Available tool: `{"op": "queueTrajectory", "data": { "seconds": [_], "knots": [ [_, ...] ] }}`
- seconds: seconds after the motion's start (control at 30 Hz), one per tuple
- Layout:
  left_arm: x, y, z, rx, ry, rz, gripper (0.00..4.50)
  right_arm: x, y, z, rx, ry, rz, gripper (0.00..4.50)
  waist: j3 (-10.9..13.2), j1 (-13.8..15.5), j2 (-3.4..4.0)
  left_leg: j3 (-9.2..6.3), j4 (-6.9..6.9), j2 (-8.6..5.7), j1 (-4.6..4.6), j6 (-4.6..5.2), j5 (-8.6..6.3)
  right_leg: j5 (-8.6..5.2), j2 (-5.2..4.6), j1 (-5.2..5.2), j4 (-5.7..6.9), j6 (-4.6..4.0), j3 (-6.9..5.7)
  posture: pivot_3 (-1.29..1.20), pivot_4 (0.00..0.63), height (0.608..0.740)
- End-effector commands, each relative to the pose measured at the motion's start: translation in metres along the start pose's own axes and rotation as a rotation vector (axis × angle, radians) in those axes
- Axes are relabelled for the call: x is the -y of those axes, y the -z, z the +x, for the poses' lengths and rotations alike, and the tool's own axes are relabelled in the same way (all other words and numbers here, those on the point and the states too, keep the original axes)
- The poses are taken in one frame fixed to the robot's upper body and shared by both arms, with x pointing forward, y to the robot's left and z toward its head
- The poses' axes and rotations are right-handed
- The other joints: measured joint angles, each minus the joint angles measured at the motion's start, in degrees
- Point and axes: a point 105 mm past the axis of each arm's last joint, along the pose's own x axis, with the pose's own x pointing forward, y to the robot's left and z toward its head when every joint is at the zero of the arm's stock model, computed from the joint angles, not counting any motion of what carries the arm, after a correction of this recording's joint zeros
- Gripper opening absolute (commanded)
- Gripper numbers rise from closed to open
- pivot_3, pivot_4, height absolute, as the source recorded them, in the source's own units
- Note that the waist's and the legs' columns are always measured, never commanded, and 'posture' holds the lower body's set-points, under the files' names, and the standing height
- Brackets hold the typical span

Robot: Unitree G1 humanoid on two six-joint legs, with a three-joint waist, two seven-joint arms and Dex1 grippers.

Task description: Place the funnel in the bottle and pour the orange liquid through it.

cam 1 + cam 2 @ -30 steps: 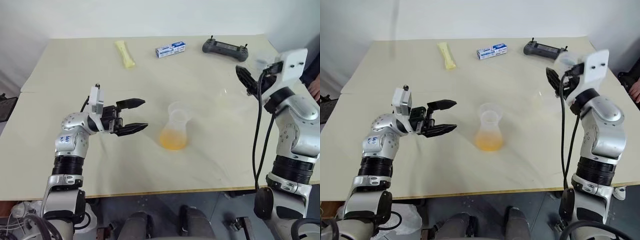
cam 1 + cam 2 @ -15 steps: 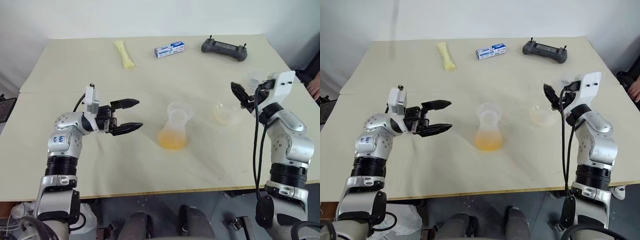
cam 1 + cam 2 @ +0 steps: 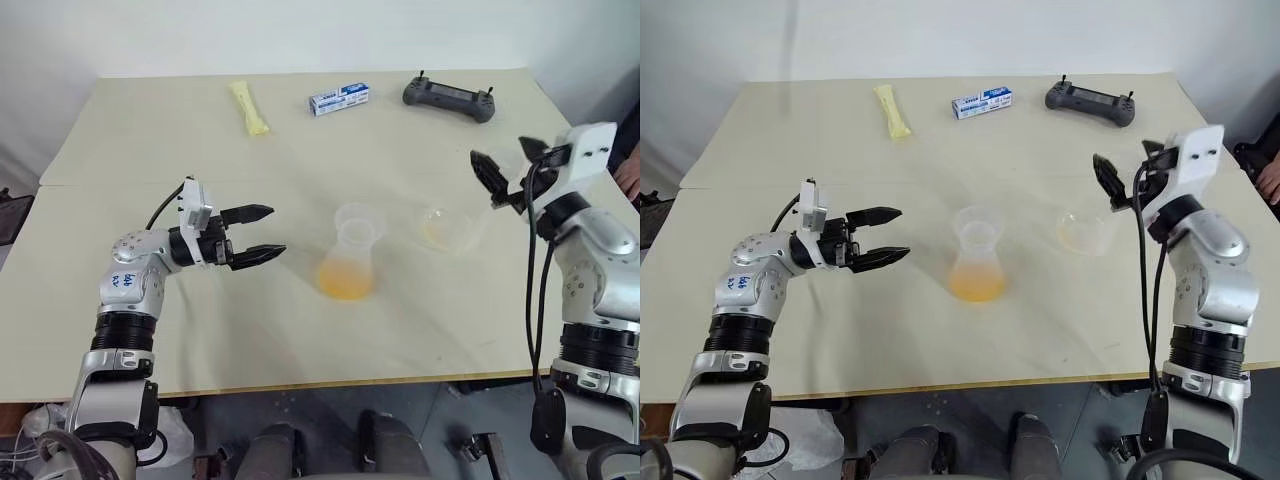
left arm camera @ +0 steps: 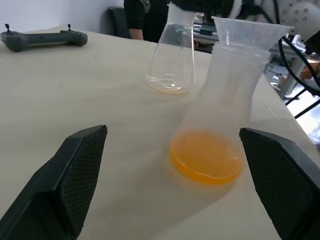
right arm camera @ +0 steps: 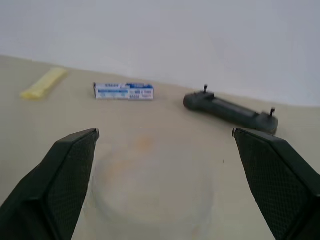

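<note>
1. now the right fingers (image 3: 485,170) stand apart and empty, by the top of the beaker (image 3: 445,228), which sits near-empty on the counter (image 3: 300,140).
2. left fingers (image 3: 250,213) apart too, level, near the bottle (image 3: 352,255), not touching.
3. funnel (image 3: 360,220) sits in its neck; liquid (image 3: 345,283) pools in its base.
4. pour looks done; next, likely draw both arms clear without knocking the bottle.

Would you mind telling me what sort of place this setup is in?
Probably a robotics lab or test room: a plain beige table against a bare white wall, a handheld controller lying at its far edge, and lab-style glassware, a flask-like bottle holding orange liquid.
</note>
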Motion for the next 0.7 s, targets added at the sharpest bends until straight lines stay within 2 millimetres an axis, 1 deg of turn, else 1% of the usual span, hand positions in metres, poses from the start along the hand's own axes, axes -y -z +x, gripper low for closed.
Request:
{"op": "queueTrajectory", "data": {
  "seconds": [0.03, 0.1, 0.17, 0.2, 0.3, 0.33, 0.4, 0.47, 0.57, 0.63, 0.7],
  "knots": [
    [0.003, -0.011, -0.001, 0.035, 0.021, 0.029, 4.5, -0.015, -0.041, -0.003, 0.124, -0.092, -0.081, 4.49, 0.0, 0.0, 0.0, 0.0, 0.0, 0.0, 0.0, 0.0, 0.0, 0.0, 0.0, 0.0, 0.0, 0.0, 0.0, 0.0, 0.15, 0.74],
    [0.003, -0.01, -0.002, 0.035, 0.024, 0.032, 4.5, -0.023, -0.044, -0.006, 0.12, -0.133, -0.106, 4.49, 0.0, 0.05, 0.0, 0.0, 0.0, 0.0, 0.0, 0.0, 0.0, 0.0, 0.0, 0.0, 0.0, 0.0, -0.01, 0.0, 0.15, 0.74],
    [0.002, -0.011, -0.003, 0.042, 0.016, 0.035, 4.5, -0.035, -0.049, -0.012, 0.12, -0.208, -0.125, 4.49, 0.0, 0.19, 0.0, 0.0, 0.01, -0.01, 0.0, 0.0, 0.0, 0.0, -0.01, 0.01, 0.0, 0.0, -0.01, 0.0, 0.15, 0.74],
    [0.002, -0.011, -0.005, 0.041, 0.012, 0.04, 4.5, -0.045, -0.052, -0.019, 0.117, -0.275, -0.13, 4.49, 0.0, 0.2, 0.0, -0.02, 0.01, -0.01, -0.01, 0.0, 0.0, 0.0, -0.01, 0.01, 0.0, 0.0, -0.01, 0.0, 0.15, 0.74],
    [0.004, -0.01, -0.011, 0.041, 0.029, 0.051, 4.5, -0.062, -0.054, -0.039, 0.095, -0.41, -0.147, 4.49, 0.0, 0.27, -0.01, -0.02, 0.02, -0.01, -0.03, 0.0, 0.0, 0.0, -0.02, 0.01, -0.01, 0.0, -0.03, 0.0, 0.15, 0.74],
    [0.007, -0.005, -0.016, 0.02, 0.047, 0.046, 4.5, -0.062, -0.046, -0.05, 0.055, -0.438, -0.165, 4.49, 0.0, 0.36, -0.01, 0.0, 0.02, -0.02, -0.02, 0.0, 0.0, 0.0, -0.02, 0.01, -0.01, 0.0, -0.03, 0.0, 0.15, 0.74],
    [0.01, 0.005, -0.029, -0.018, 0.061, 0.033, 4.5, -0.066, -0.024, -0.084, -0.049, -0.534, -0.162, 4.49, -0.05, 0.83, -0.1, -0.01, 0.01, -0.02, 0.01, 0.01, 0.0, 0.0, -0.01, 0.06, -0.04, 0.0, -0.06, 0.0, 0.15, 0.74],
    [0.011, 0.007, -0.036, -0.033, 0.064, 0.034, 4.5, -0.07, -0.011, -0.108, -0.115, -0.591, -0.113, 4.49, -0.05, 1.43, -0.14, 0.01, -0.02, -0.02, 0.0, 0.0, -0.01, 0.0, 0.03, 0.09, -0.07, 0.0, -0.16, 0.0, 0.15, 0.74],
    [0.016, 0.011, -0.045, -0.049, 0.093, 0.012, 4.5, -0.077, 0.017, -0.142, -0.237, -0.682, -0.065, 4.49, -0.03, 1.68, -0.15, 0.23, 0.04, -0.03, 0.0, 0.06, -0.01, 0.01, -0.02, 0.1, -0.22, 0.02, -0.04, 0.0, 0.15, 0.74],
    [0.02, 0.014, -0.049, -0.061, 0.114, 0.002, 4.5, -0.079, 0.032, -0.156, -0.29, -0.717, -0.05, 4.49, -0.06, 1.79, -0.2, 0.23, 0.13, -0.01, 0.1, 0.09, 0.01, 0.02, -0.02, 0.24, -0.25, 0.04, 0.02, 0.0, 0.15, 0.74],
    [0.021, 0.016, -0.052, -0.07, 0.123, 0.014, 4.5, -0.076, 0.046, -0.163, -0.325, -0.717, -0.036, 4.49, -0.06, 1.63, -0.21, 0.28, 0.14, 0.0, 0.18, 0.09, 0.01, 0.02, -0.01, 0.28, -0.25, 0.04, 0.1, 0.0, 0.15, 0.74]
  ]
}}
